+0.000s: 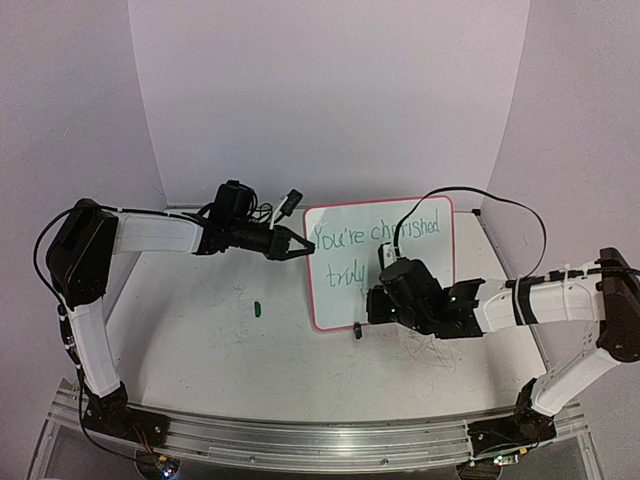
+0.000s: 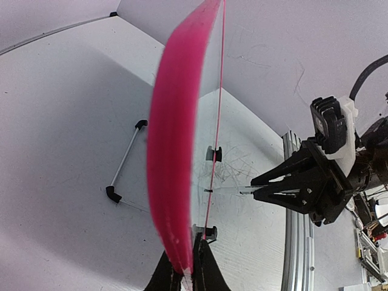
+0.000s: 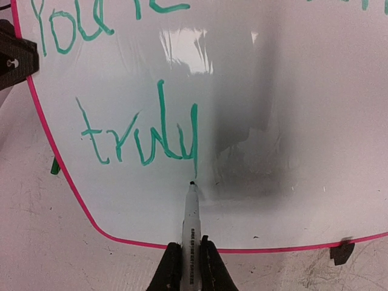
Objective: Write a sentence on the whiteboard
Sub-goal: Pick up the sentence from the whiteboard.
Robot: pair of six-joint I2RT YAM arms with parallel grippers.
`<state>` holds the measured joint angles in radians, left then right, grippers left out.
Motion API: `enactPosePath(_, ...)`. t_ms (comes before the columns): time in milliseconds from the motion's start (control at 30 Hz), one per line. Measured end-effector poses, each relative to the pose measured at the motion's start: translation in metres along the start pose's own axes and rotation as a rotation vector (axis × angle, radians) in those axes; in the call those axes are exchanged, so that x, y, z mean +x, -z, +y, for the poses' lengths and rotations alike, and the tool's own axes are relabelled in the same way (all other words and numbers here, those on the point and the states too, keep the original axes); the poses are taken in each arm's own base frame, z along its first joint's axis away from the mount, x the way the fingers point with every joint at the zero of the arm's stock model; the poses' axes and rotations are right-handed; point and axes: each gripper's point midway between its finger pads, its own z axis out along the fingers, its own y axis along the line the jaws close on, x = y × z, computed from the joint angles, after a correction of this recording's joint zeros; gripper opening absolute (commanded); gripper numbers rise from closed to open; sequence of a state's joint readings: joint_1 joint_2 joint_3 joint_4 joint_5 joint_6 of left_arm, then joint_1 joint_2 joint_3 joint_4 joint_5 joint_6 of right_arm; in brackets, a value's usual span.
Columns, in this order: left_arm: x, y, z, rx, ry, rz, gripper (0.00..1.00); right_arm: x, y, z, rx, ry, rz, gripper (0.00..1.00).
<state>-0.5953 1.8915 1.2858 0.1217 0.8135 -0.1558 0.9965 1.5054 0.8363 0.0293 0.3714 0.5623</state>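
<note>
R end effector [image 3: 190, 257] pressed tight on a marker [image 3: 191, 218], fingers either side of the barrel. The tip sits at the whiteboard [image 3: 291, 91], just under the tail of the "y" in "truly". L end effector [image 2: 187, 270] is pinching the board's pink left edge. The sentence [image 1: 375, 235] is in green: "You're cherished" up top, "truly" below. Board stands on the desk [image 1: 200, 340], twd the back, btwn both arms. A small green piece [image 1: 257, 308] lies on the desk left of it, apart.
</note>
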Motion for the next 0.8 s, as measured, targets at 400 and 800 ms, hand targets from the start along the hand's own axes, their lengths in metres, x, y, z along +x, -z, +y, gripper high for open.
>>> enactPosePath(400, 0.0, 0.0, 0.0, -0.001, -0.001, 0.0, 0.0, -0.022, -0.003, 0.033, -0.069, 0.0, -0.028, 0.0)
enactPosePath(800, 0.001, 0.0, 0.0, -0.002, 0.001, 0.003, 0.0, -0.016, 0.018, -0.007, -0.03, -0.045, -0.039, 0.0)
